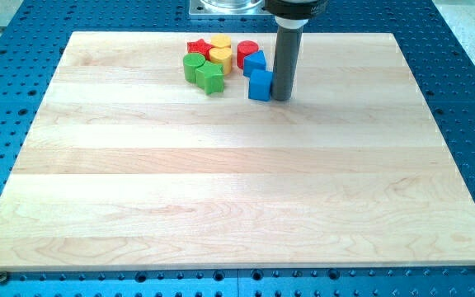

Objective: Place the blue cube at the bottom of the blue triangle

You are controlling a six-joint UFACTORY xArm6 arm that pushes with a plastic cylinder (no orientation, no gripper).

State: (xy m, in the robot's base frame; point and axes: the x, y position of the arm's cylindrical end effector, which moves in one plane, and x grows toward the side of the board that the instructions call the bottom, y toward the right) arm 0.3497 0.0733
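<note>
Wooden board (237, 190): pale, on a blue perforated table (468, 99). Dark rod: top cut off at the frame edge; no claw fitted; my tip (280, 99) touches the blue cube (260, 85) on its right. Blue triangle (255, 63) sits just above the cube, shape unclear. Red cylinder (246, 50) above the cube, partly hidden.

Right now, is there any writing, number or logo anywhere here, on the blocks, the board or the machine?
None: no word, number or sign shows on the blocks, the wooden board, the blue perforated table or my tip.
</note>
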